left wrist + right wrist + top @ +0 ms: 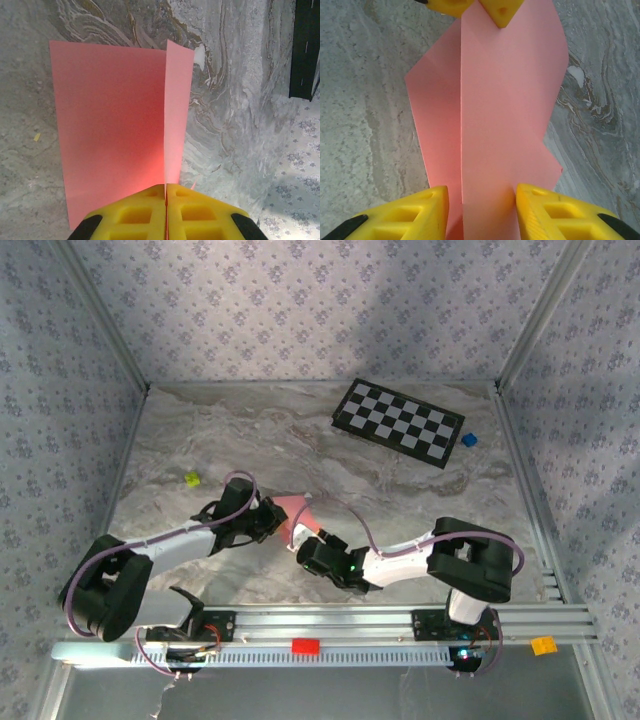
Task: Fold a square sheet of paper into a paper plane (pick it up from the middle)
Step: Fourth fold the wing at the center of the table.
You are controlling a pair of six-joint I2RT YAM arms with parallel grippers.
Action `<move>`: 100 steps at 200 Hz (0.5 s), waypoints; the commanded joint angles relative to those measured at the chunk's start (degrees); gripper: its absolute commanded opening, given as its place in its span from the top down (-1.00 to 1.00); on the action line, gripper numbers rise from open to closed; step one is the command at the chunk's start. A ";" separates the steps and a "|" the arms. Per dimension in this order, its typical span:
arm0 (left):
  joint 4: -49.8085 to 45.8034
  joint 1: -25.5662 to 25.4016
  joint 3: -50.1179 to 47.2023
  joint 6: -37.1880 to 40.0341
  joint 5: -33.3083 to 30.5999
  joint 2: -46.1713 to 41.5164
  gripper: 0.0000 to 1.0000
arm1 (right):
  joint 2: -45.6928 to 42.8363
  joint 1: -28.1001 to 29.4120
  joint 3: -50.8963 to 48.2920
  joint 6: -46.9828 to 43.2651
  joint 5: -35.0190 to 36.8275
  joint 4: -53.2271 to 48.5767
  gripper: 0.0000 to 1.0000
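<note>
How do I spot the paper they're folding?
Find the grey marbled table, then its front middle, where the left gripper and right gripper meet. Pinched by the left gripper is the thin pink-red sheet of paper, bent along one crease. It is the only big, flat pink thing; the red block on the front rail is tiny and chunky.

At the middle of the table [230,430] you have little room. The left claw [272,521] and right claw [306,550] sit nose to nose, and the folded square sheet of paper [297,512] fills the gap between them. Beyond them the surface lies open as far as the checkered board [400,422] and blue block [468,440] at the far right. A yellow-green block [192,479] sits to the left, well apart. Walls [300,310] close off three sides.
</note>
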 commanded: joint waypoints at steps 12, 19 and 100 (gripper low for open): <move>-1.81 -0.30 1.74 0.26 0.07 -1.00 0.84 | -1.94 0.37 -0.67 -0.98 -0.83 1.60 0.16; -1.92 -0.31 1.74 0.36 0.08 -1.18 0.84 | -1.94 0.42 -0.68 -1.32 -0.87 1.61 0.15; -2.38 -0.27 1.47 0.26 -0.07 -1.57 0.84 | -5.84 0.26 -3.12 -5.17 -3.70 3.82 0.13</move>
